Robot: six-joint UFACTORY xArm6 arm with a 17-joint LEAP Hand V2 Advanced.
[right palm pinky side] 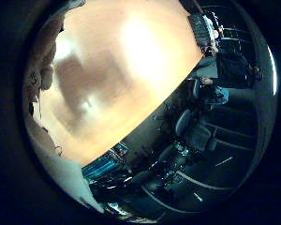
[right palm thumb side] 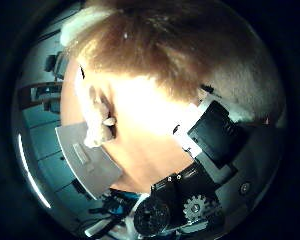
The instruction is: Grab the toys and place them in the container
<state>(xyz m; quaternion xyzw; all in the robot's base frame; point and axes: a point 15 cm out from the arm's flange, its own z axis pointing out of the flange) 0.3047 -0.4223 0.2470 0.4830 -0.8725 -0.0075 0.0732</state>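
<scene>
We are looking out from our palm over a wooden tabletop (right palm pinky side: pixel 131 61) glowing under strong light. On the far left of the little-finger-side view, a brownish plush toy (right palm pinky side: pixel 40 70) is held in our hand; the thumb-side view is showing a small cream shape beside a flat grey lid or container wall (right palm thumb side: pixel 90 160), though we cannot tell which. A brown furry mass (right palm thumb side: pixel 180 45), possibly the same plush toy, is filling much of that view, so it is close to our palm. Our hand (right palm thumb side: pixel 210 145) is showing only black and geared parts, and we cannot tell how far the fingers are curled. We judge we are holding a toy; next we need to carry it to the container and let go.
</scene>
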